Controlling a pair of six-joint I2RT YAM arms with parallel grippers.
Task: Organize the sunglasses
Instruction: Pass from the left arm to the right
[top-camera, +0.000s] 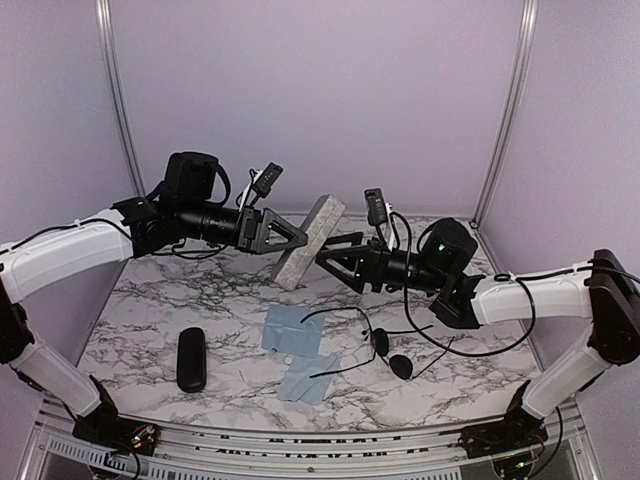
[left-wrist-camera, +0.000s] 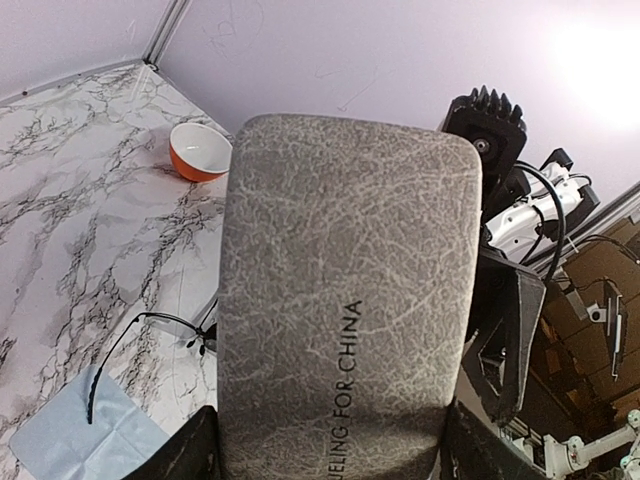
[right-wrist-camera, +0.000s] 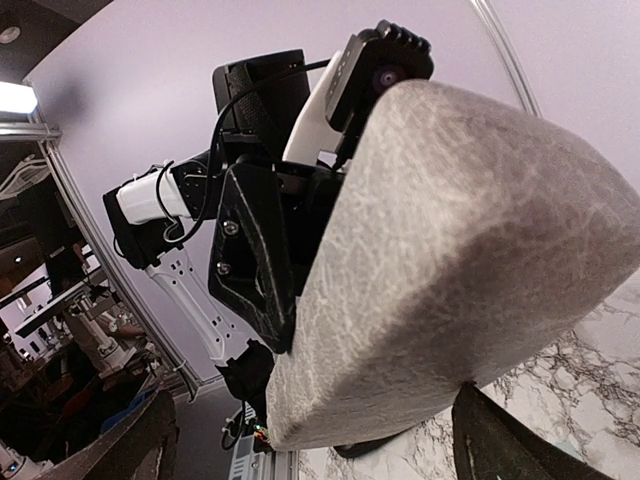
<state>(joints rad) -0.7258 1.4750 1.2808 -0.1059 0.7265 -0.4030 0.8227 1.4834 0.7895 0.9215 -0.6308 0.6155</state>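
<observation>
Up in the air over the middle of the table, the left gripper (top-camera: 293, 238) is clamped on the grey case (top-camera: 310, 240), its two fingers pressed against the case's sides in the left wrist view, where the mottled, leathery cover fills the frame and shows the printed words "FOR CHINA". The right gripper (top-camera: 332, 258) meets the lower end of that same tilted case from the other side. In its own wrist view the fingers stand wide apart with the case between them, one looking close to it and the other showing a gap, so it is not gripping the case. Below and a little towards the right arm, the sunglasses (top-camera: 381, 343) lie on the marble table (top-camera: 150, 300). They have thin black wire frames, with two small dark oval lenses side by side and long slender arms splaying out in several directions. So many wires cross there that I cannot say if it is one pair or two lying tangled. One arm arcs over a pale blue cloth (top-camera: 285, 330) and another runs across a second cloth (top-camera: 305, 385) nearer the front edge. Well apart to the left lies a glossy black oval case (top-camera: 191, 359), closed. An orange bowl (left-wrist-camera: 200, 152) sits near the table's far corner.
</observation>
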